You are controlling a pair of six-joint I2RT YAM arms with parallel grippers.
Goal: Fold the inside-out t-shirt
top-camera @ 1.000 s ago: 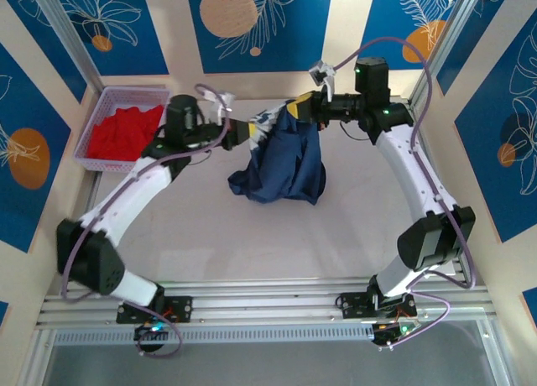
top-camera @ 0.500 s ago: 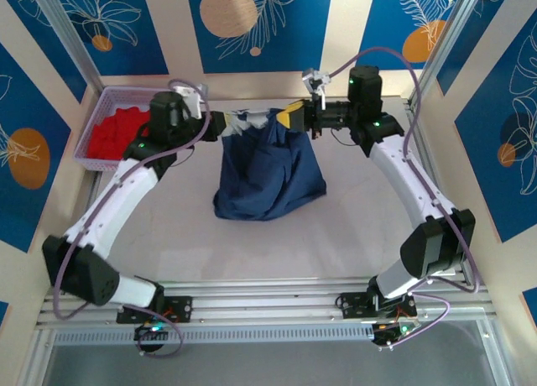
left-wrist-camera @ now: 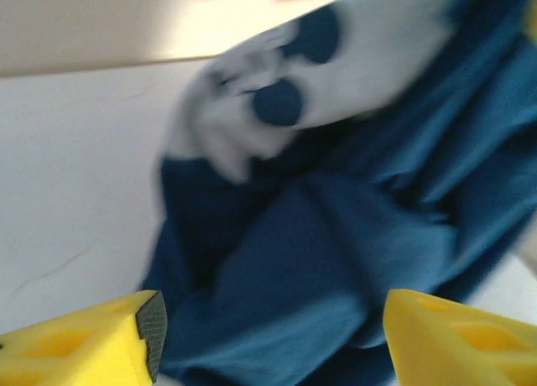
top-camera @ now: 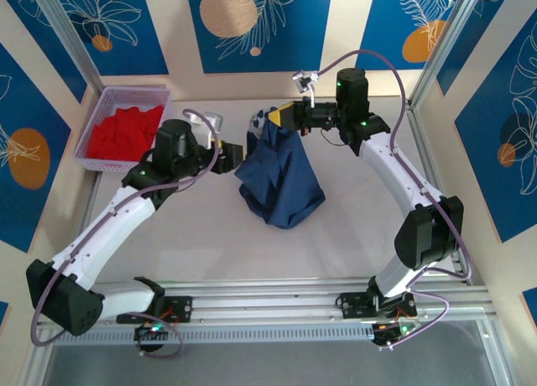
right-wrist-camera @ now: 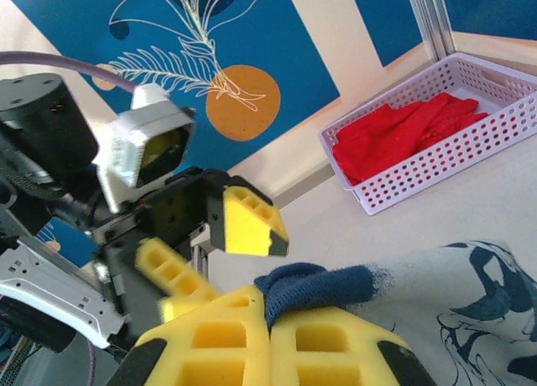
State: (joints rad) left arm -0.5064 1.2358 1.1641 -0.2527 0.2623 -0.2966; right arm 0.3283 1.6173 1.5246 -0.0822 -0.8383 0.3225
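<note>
Two grippers on show; right gripper (top-camera: 289,117) clamped tight on a bunched top edge of the inside-out t-shirt (top-camera: 281,180), held up and dangling; lower end slumped on the table (top-camera: 201,235), roughly mid-scene; left gripper (top-camera: 239,153) spread wide just beside the cloth, gripping nothing; pale print (left-wrist-camera: 369,75) up top, blurry, maybe dark dots; red garment (top-camera: 122,133) in basket (top-camera: 134,91) back left.

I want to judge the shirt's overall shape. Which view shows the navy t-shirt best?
Top external: the whole navy t-shirt hangs bunched from the right pincer. Left wrist gives a blurred close-up of folds and pale print; right wrist shows the pinched edge and some print.
</note>
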